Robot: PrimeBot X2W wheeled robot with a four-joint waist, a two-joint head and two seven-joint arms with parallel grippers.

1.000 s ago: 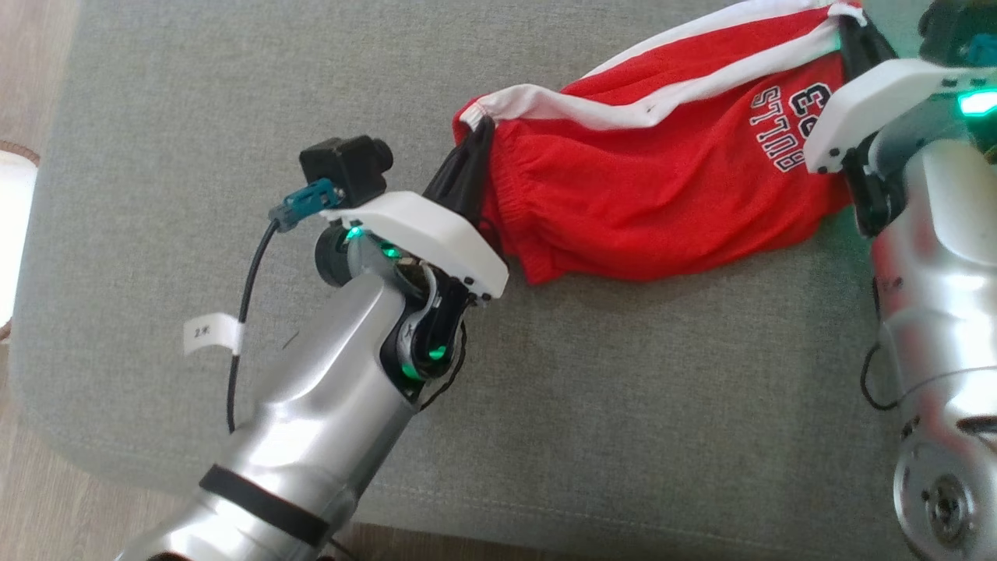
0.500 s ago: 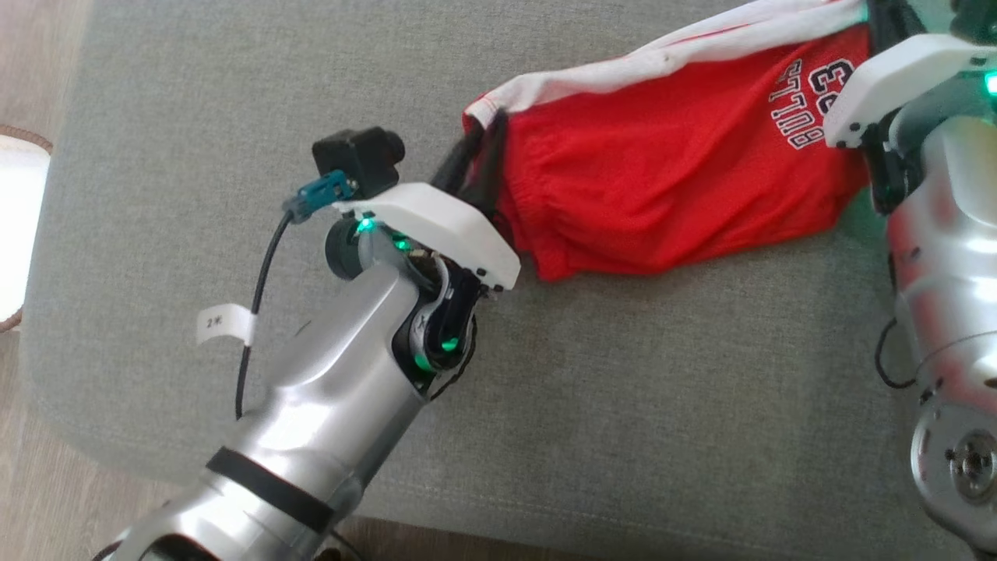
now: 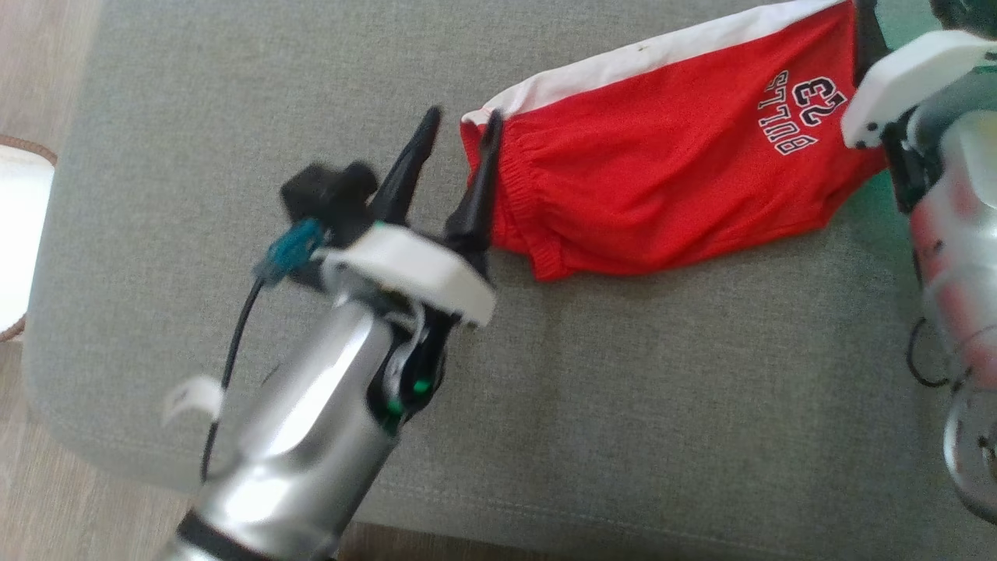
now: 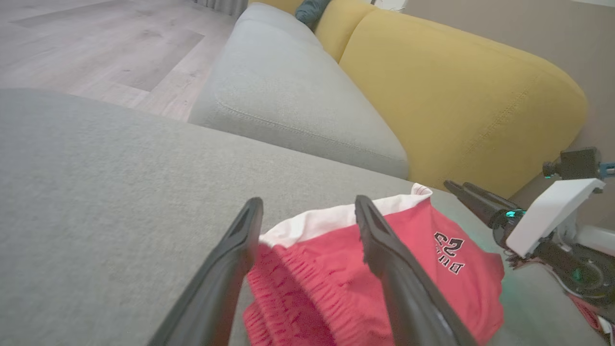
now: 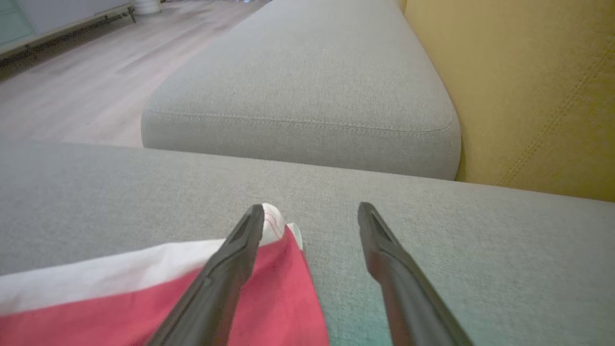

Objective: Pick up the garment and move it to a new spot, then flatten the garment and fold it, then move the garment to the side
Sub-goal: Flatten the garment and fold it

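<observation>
On the cushion point(image 3: 607, 405) the shorts point(image 3: 662, 179) are lying flat at the far right, leaving you wide bare room leftward and toward the near edge. Your left hand point(image 3: 462, 117) is gaping astride their waistband corner; your right hand point(image 5: 311, 206) is gaping over the opposite corner.

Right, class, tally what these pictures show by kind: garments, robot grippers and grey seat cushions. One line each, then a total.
Garments: 1, red fabric shorts with a white side stripe
Dark two-fingered grippers: 2, left gripper and right gripper, both open
Grey fabric seat cushions: 2, near cushion under the shorts, far cushion
Total: 5
</observation>
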